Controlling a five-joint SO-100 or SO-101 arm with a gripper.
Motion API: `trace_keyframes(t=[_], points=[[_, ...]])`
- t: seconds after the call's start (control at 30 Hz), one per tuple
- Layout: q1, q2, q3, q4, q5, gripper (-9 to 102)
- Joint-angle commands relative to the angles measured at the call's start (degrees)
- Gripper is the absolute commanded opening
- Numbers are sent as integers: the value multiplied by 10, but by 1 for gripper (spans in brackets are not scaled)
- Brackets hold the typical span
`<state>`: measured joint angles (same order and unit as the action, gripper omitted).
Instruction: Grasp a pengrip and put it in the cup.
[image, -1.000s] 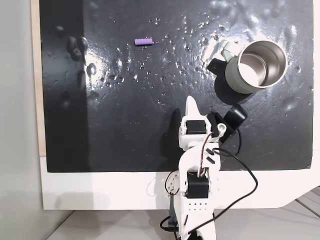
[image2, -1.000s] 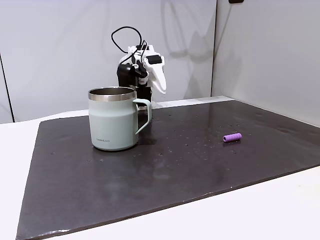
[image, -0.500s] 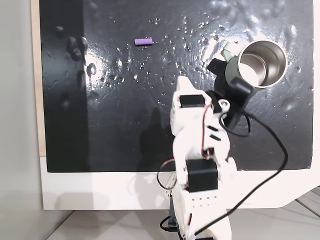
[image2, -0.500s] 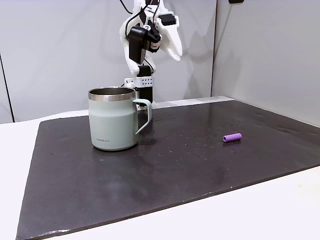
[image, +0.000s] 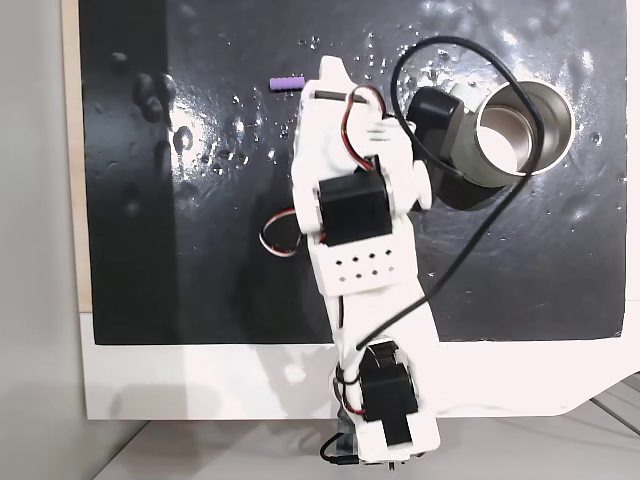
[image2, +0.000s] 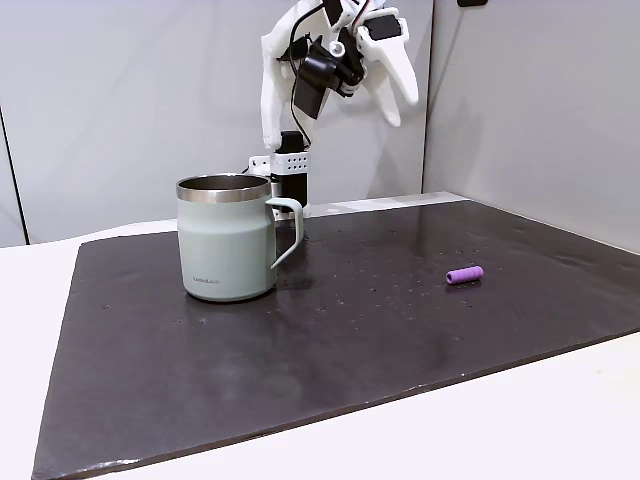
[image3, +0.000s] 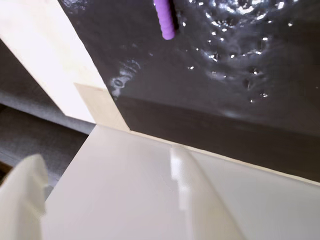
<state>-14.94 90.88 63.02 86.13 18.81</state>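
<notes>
The pengrip (image: 287, 83) is a small purple tube lying on the black mat; it also shows at right in a fixed view (image2: 465, 274) and at the top of the wrist view (image3: 164, 20). The cup (image2: 225, 240), pale grey-green with a steel inside, stands upright on the mat. From above, the arm's black camera covers the left side of the cup (image: 545, 125). My gripper (image2: 405, 110) hangs high above the mat, between cup and pengrip, with its fingers part open and nothing in them. From above, the tip of my gripper (image: 333, 68) sits just right of the pengrip. In the wrist view my gripper (image3: 65, 142) is blurred white.
The black mat (image: 200, 250) lies on a white table (image: 200, 380), with a wooden strip along its left edge in the view from above. Grey walls (image2: 520, 120) stand behind and to the right of the mat. A black cable (image: 480, 230) loops off the arm.
The arm has unfolded from its low pose near the base, risen high and swung out over the mat towards the pengrip. Cup and pengrip have not moved.
</notes>
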Motion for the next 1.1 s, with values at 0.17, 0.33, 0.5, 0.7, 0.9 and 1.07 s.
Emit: trace_keyframes(t=[0.17,0.33,0.5,0.7,0.9,1.07], points=[[4,-180,-210,19,-11,24],[2,-279,-280,12,-11,21],[-7,-368,-341,11,-10,21],[-26,-468,-410,0,-8,21],[-47,-537,-453,-9,-5,20],[-54,-574,-466,-12,-2,20]])
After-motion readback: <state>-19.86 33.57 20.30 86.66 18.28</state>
